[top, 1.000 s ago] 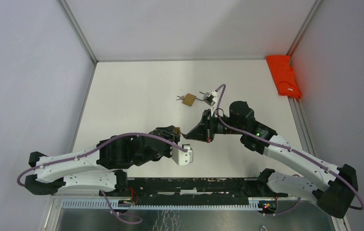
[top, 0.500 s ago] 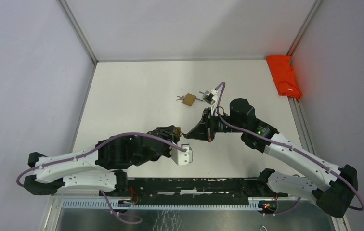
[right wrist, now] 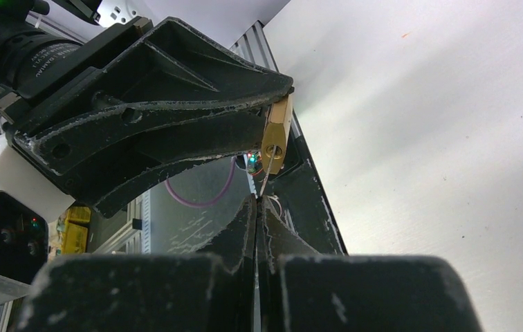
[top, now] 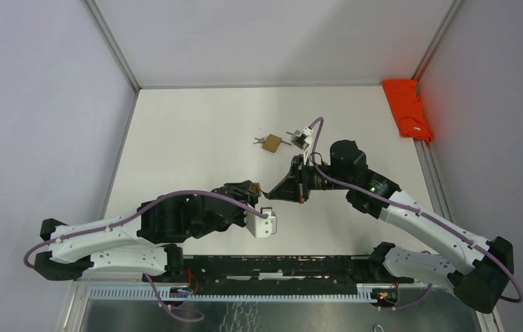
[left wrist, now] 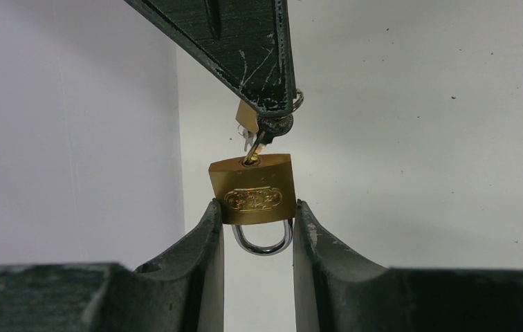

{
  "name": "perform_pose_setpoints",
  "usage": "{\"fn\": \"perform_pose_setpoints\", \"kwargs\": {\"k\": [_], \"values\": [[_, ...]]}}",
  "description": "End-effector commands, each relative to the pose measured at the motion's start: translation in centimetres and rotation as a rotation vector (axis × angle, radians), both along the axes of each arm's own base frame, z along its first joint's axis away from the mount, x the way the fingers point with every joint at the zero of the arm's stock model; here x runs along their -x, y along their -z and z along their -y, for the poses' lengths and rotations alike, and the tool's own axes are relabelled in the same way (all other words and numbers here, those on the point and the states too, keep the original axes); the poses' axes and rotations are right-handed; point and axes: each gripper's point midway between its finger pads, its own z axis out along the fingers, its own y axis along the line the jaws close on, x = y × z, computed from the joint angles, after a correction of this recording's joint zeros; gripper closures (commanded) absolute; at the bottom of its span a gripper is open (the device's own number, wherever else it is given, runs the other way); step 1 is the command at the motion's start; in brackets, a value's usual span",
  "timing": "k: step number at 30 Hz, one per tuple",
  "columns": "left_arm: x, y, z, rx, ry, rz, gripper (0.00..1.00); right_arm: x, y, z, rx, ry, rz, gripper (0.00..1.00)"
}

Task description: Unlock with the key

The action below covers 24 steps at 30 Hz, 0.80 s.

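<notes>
A brass padlock (left wrist: pixel 253 188) is clamped by its sides between my left gripper's fingers (left wrist: pixel 212 228), above the table and near its middle (top: pixel 257 188). Its silver shackle (left wrist: pixel 262 243) points back toward the left wrist camera. My left gripper (left wrist: pixel 255 207) is shut on the lock body. A key (left wrist: pixel 253 151) sits in the keyhole on the lock's far face, with a spare key and ring hanging beside it. My right gripper (top: pixel 267 194) comes in from the right and is shut on that key. In the right wrist view the key blade (right wrist: pixel 264 181) runs from the shut fingertips into the padlock (right wrist: pixel 274 135).
A second brass padlock with keys (top: pixel 270 143) lies on the white table further back. An orange cloth (top: pixel 408 108) lies at the back right edge. White walls enclose the table on three sides, and a black rail (top: pixel 279 266) runs along the near edge.
</notes>
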Motion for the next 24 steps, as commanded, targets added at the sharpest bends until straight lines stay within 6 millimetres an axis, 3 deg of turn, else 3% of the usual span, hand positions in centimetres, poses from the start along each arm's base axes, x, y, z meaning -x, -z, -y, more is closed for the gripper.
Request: {"fn": "perform_pose_setpoints", "kwargs": {"k": [1, 10, 20, 24], "values": [[1.3, 0.3, 0.9, 0.016, 0.071, -0.039, 0.98, -1.8, -5.1, -0.3, -0.114, 0.047, 0.133, 1.00], [1.4, 0.5, 1.0, 0.016, 0.074, -0.046, 0.98, -2.2, -6.0, -0.5, -0.122, 0.047, 0.150, 1.00], [1.1, 0.7, 0.9, 0.022, 0.046, -0.045, 0.98, -2.5, -4.5, 0.0, -0.095, 0.079, 0.157, 1.00], [0.4, 1.0, 0.9, 0.077, -0.040, -0.062, 0.98, -3.8, -0.7, 1.3, 0.025, 0.167, 0.152, 1.00]]}}
